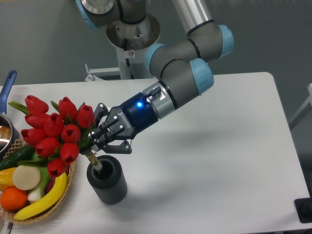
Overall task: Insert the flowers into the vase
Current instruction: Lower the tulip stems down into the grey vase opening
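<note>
The flowers (54,132), a bunch of red tulips with green leaves, hang tilted to the left above the basket. Their bound stem end (94,161) hangs above the mouth of the vase (109,184). The vase is a short dark grey ribbed cylinder standing upright near the table's front edge. My gripper (93,140) reaches in from the right, just above the vase's mouth. It is shut on the stems right below the flower heads. The stem's lowest part is visible above the vase.
A woven basket (58,204) with a banana (45,199), an orange (13,198) and other fruit and vegetables sits left of the vase, partly under the tulips. A pot with a blue handle (7,87) is at the left edge. The arm's base (132,34) stands at the back.
</note>
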